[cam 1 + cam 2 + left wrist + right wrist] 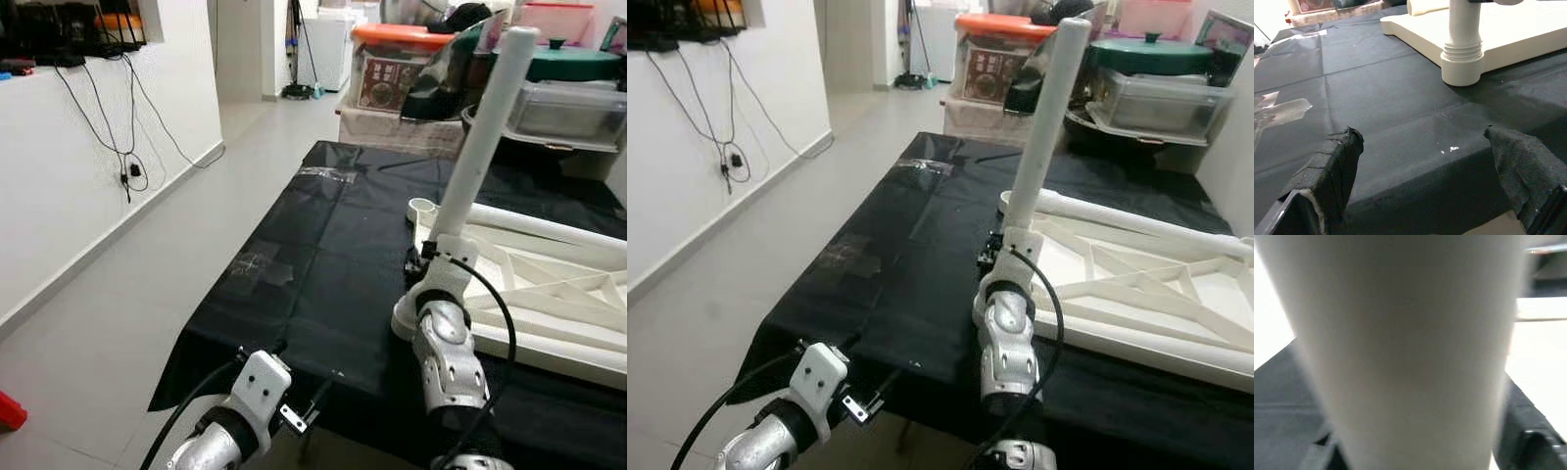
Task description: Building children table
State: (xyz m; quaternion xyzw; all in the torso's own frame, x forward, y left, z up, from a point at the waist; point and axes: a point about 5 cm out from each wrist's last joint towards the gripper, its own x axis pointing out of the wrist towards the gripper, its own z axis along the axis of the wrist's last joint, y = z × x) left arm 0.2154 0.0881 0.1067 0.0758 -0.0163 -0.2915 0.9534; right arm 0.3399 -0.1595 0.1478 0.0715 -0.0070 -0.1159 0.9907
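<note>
A white children's table top point(549, 294) lies upside down on a table covered in black cloth point(323, 255). A long white table leg point(485, 127) is held up beside the near corner socket point(1462, 63), leaning slightly to the right. My right gripper point(429, 257) is shut on the lower part of the leg point(1410, 352), one dark finger point(1533, 440) showing beside it. My left gripper point(1422, 134) is open and holds nothing; it sits low at the cloth's front edge, left of the socket. A second white tube point(549, 227) lies along the far side of the top.
Behind the table stand a box with an orange lid point(397, 59), a green-lidded pot point(573, 64) and a clear container point(568, 108). A white wall with hanging cables point(127, 147) runs along the left. Bare tiled floor point(147, 294) lies between the wall and the table.
</note>
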